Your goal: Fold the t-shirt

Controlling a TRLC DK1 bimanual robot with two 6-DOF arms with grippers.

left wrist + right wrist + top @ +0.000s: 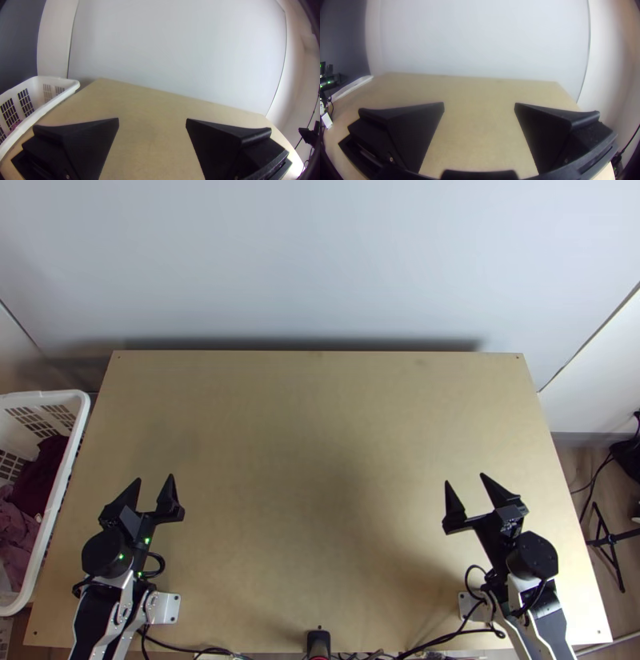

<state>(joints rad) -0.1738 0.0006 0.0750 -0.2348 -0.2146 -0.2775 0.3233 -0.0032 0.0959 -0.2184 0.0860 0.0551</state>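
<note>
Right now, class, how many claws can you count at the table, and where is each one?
2. The left claw, open, is over the left part of the table, nearer the white basket; the right claw, also open, is over the right part.

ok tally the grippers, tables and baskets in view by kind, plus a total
Grippers: 2, the left gripper and the right gripper
Tables: 1, the light wooden table
Baskets: 1, the white basket, with cloth inside
Total: 4
</note>
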